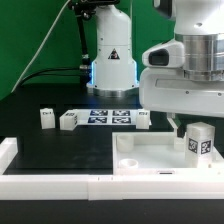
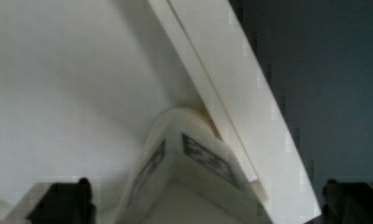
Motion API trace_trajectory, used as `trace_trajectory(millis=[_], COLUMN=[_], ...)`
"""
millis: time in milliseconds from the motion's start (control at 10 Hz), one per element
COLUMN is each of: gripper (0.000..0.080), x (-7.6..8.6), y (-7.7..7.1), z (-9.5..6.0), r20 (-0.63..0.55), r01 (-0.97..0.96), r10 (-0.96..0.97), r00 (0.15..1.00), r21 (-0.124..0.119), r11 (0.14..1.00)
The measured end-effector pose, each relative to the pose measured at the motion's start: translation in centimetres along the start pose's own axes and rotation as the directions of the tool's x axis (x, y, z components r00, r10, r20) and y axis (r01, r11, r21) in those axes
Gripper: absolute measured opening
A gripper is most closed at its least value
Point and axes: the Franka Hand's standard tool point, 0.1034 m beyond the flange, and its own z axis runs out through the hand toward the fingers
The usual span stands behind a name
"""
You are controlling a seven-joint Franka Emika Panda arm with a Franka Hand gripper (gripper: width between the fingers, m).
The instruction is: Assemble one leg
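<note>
A white leg [image 1: 200, 140] with a marker tag stands at the exterior view's right corner of the large white square panel [image 1: 150, 158]. My gripper [image 1: 188, 126] hangs just above and beside it. In the wrist view the leg [image 2: 186, 165] lies midway between my two dark fingertips [image 2: 62, 203], which stand wide apart and do not touch it, so the gripper [image 2: 204, 205] is open. The panel's edge [image 2: 218, 80] runs past the leg. Three more legs lie on the black table: two at the exterior view's left [image 1: 47, 118] [image 1: 68, 120] and one near the middle [image 1: 143, 119].
The marker board [image 1: 105, 116] lies flat on the table between the loose legs. A low white rail [image 1: 50, 186] borders the table's front and left. The robot's base [image 1: 112, 60] stands behind, before a green backdrop.
</note>
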Motion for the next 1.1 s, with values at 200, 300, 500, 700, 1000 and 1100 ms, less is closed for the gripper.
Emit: trace_trajectory(millis=[200,300,500,700,1000,1100], gripper=[0.0649,0.0649,0.0649,0.0649,0.0378,0.0288], x=[0.3,0.4,0.6,0.9,0.9,0.9], y=[0.1,0.3,0.6,1.1,1.1,1.1], z=[-0.1,0.0,0.0,0.0,0.0,0.0], r20=[-0.001,-0.001,0.001,-0.009,-0.009,-0.010], r01=[0.292,0.406,0.605,0.643,0.605,0.577], r10=[-0.292,-0.406,-0.605,-0.643,-0.605,-0.577], r00=[0.957,0.914,0.797,0.766,0.796,0.817], r21=[-0.007,-0.007,-0.014,-0.017,-0.017,-0.014], r11=[0.956,0.914,0.796,0.766,0.796,0.817])
